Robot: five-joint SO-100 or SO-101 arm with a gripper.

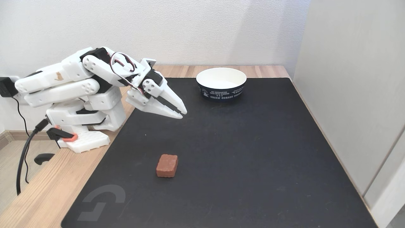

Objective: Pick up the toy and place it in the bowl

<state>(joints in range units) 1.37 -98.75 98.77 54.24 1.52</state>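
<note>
above the left part of the black mat point(253, 152), the gripper point(183, 113) hung with its fingers nearly together and nothing between them, the folded white arm point(79, 79) behind it. the toy point(166, 165) lay flat on the mat nearer the camera, well apart from the fingertips. the bowl point(221, 83) stood upright near the mat's far edge. coming down without spreading the fingers first would likely knock the small block away instead of straddling it.

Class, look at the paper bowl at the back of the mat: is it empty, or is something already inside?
Empty: the bowl's visible white inside is bare, and the toy lies on the mat.
</note>
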